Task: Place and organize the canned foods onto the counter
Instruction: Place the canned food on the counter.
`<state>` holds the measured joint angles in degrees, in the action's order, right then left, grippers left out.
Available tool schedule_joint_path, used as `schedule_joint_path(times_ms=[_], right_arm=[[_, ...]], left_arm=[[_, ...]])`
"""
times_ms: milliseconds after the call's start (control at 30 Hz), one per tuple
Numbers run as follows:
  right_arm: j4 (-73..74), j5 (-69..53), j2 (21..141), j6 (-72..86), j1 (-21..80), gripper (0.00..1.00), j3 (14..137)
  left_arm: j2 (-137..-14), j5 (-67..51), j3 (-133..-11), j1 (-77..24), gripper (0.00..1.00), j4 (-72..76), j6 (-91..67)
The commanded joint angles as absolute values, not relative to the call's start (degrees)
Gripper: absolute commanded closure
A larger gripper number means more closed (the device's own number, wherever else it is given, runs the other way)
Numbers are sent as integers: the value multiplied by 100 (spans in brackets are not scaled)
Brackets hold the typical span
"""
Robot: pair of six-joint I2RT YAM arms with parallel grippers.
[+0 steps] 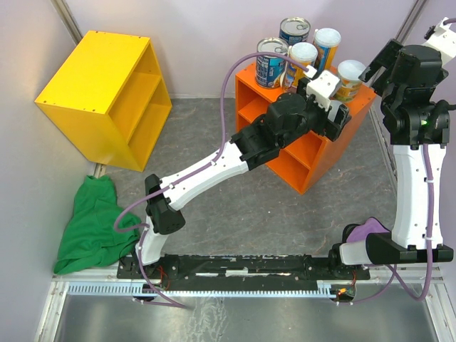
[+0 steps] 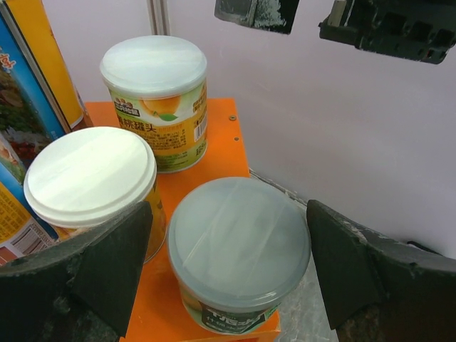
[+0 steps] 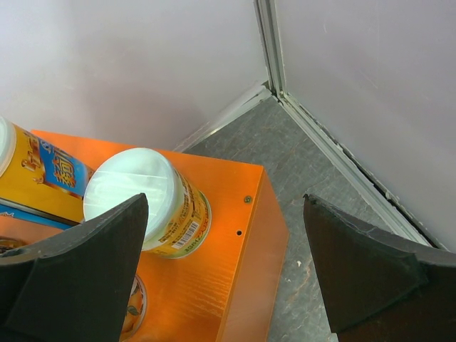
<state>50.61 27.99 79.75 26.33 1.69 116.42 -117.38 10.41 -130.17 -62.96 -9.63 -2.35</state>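
Where visible, cans (image 1: pixel 271 63) apparently atop counter (image 1: pixel 313 162).

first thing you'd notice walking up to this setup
The bright orange counter at the back right catches the eye first, with a cluster of cans crowded on its top. The left gripper hangs open around a grey-lidded can at a corner of that top. A yellow cabinet stands at the back left, with a crumpled green cloth on the floor in front of it.
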Motion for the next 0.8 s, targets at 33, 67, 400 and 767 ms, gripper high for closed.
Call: schedule_joint_path(times_ms=[33, 67, 400, 767], right_arm=[[4827, 2716, 7835, 2637, 143, 3, 11616], [4825, 2711, 7835, 2637, 149, 3, 11613], [4849, 2637, 7756, 2654, 145, 4, 11579], [4896, 2603, 7611, 2632, 149, 4, 11502]], left_arm=[[-11336, 1145, -12836, -6305, 5, -562, -551], [-11304, 1140, -12778, -6302, 5, -537, -564], [-11068, 1198, -12527, -6393, 6, -379, -524], [-10880, 1331, -12316, -6472, 6, -317, -493]])
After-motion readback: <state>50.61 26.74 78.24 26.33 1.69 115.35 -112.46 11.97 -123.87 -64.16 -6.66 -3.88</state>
